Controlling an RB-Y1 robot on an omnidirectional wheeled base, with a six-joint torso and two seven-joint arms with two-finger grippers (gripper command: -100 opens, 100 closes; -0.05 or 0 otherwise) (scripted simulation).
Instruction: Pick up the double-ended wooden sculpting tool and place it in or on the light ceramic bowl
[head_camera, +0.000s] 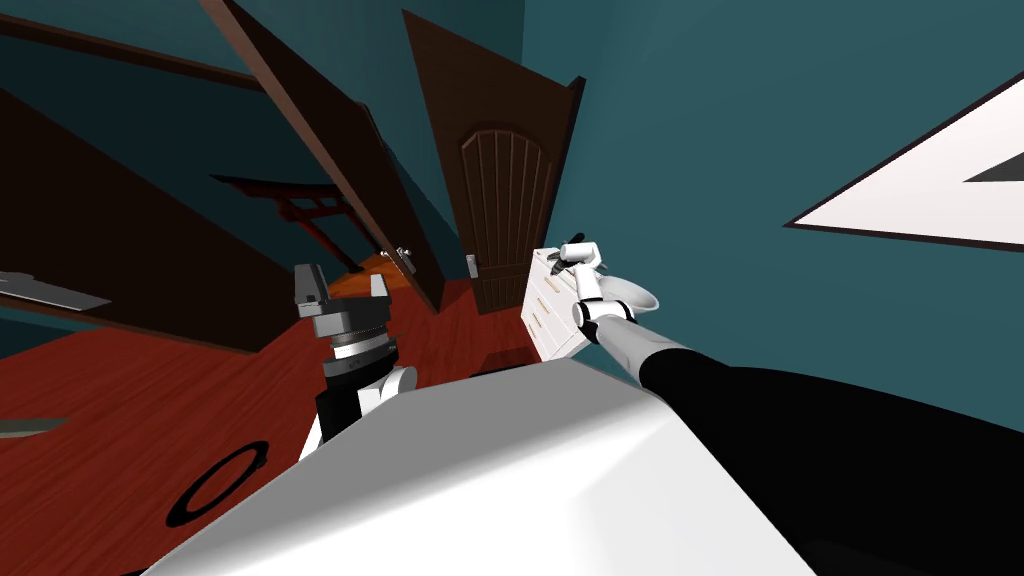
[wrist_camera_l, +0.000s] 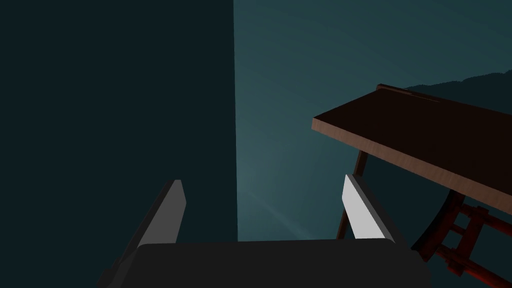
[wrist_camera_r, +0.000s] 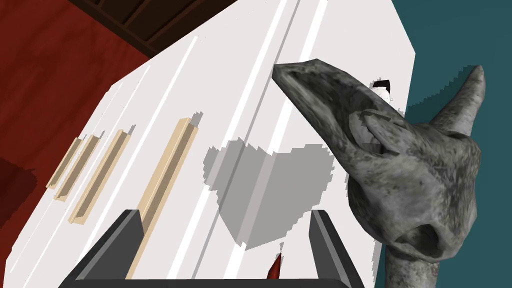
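My right arm reaches out over a white dresser (head_camera: 548, 305). Its gripper (head_camera: 573, 250) hangs above the dresser's top (wrist_camera_r: 260, 75), and in the right wrist view the gripper (wrist_camera_r: 225, 220) stands open. A small red-brown pointed tip (wrist_camera_r: 274, 267), likely the sculpting tool, pokes up just above the gripper's body between the fingers, touching neither. A pale rounded shape, perhaps the bowl (head_camera: 640, 297), lies beside my right wrist. My left gripper (head_camera: 340, 290) is raised near my chest, open and empty (wrist_camera_l: 260, 192).
A mottled grey, stone-like figure (wrist_camera_r: 400, 165) stands close by the right finger. The dresser's front has tan handles (wrist_camera_r: 160, 170). A dark panelled door (head_camera: 505, 215) stands behind the dresser and an open dark wooden door (wrist_camera_l: 415, 135) to my left. The floor is red wood (head_camera: 120, 420).
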